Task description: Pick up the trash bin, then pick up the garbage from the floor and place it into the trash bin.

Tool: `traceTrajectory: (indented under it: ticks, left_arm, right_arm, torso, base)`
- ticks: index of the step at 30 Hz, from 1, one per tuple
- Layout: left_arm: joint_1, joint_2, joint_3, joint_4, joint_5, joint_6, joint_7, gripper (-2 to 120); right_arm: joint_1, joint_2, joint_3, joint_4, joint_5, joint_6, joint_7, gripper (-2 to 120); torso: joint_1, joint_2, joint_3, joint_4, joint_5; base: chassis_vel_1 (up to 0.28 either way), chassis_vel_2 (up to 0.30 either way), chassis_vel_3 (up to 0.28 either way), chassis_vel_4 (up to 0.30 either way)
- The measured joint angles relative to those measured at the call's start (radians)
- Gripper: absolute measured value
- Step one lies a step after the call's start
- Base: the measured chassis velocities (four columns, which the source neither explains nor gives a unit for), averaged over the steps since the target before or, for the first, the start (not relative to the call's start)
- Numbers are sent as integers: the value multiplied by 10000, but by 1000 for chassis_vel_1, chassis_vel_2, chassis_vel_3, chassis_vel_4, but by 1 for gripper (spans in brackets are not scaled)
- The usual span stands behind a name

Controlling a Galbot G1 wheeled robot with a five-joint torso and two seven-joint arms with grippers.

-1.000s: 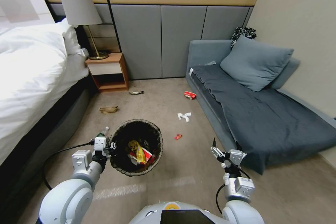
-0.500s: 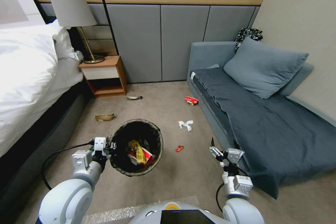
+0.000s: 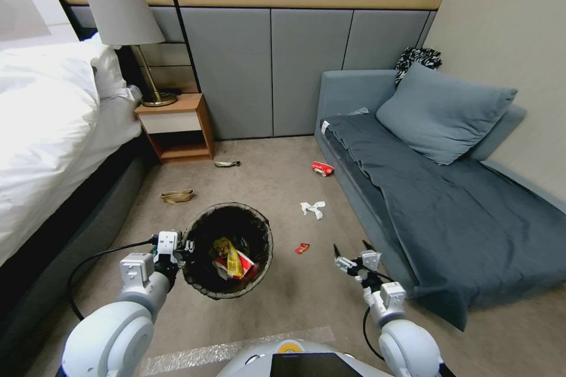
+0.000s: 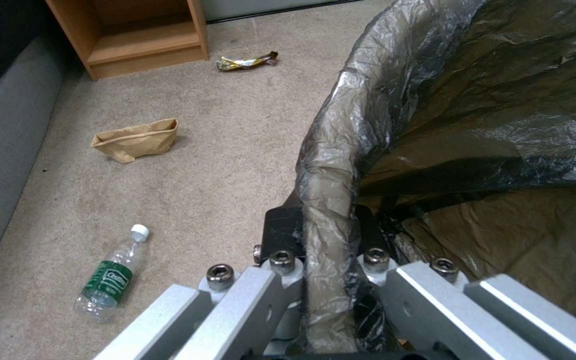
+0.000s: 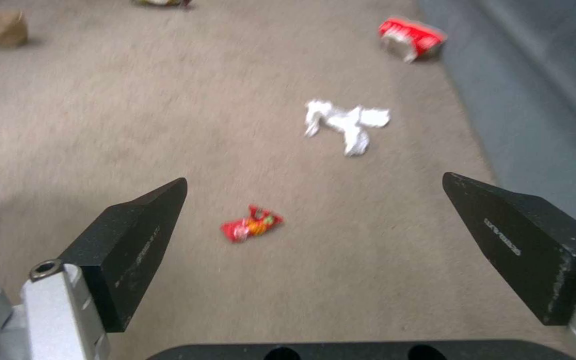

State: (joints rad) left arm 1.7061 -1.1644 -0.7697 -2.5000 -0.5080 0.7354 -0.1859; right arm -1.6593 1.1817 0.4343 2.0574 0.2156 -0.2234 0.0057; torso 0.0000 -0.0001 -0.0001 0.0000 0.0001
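Note:
The trash bin (image 3: 265,230), with a dark bag liner, hangs at my left with a yellow wrapper (image 3: 233,257) and red-and-white packets inside. My left gripper (image 3: 180,247) is shut on its lined rim (image 4: 331,165). My right gripper (image 3: 351,246) is open and low over the floor; a small red scrap (image 5: 251,224) lies just ahead between its fingers. On the floor are also crumpled white paper (image 3: 312,208), a red-and-white packet (image 3: 322,168), a brown paper bag (image 3: 176,195), a twisted wrapper (image 3: 227,164) and a green bottle (image 4: 110,280).
A bed (image 3: 53,147) runs along the left, with a wooden nightstand (image 3: 174,129) and lamp (image 3: 121,15) at its head. A grey sofa (image 3: 448,188) stands close on the right of my right arm. A black cable (image 3: 94,262) trails from my left arm.
The camera shifted at first, so the whole scene slid. Since half a second ago my right gripper has moved left and down toward the red scrap. The left gripper still holds the bin.

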Motion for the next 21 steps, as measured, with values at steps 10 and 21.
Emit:
traceTrajectory:
  ticks: [10, 21]
  left_arm:
    - [-158, 124, 88, 0, 10, 0, 54, 1]
    - [-192, 97, 84, 0, 54, 0, 56, 1]
  right_arm:
    - [1582, -298, -667, -2010, 564, -99, -426, 100]
    - [3013, 367, -1629, -3919, 439, -1, -317, 100]
  torso:
    - [1, 0, 0, 1, -1]
    - [0, 0, 1, 1, -1]
  base:
    - [0, 0, 0, 0]
    - [0, 0, 0, 0]
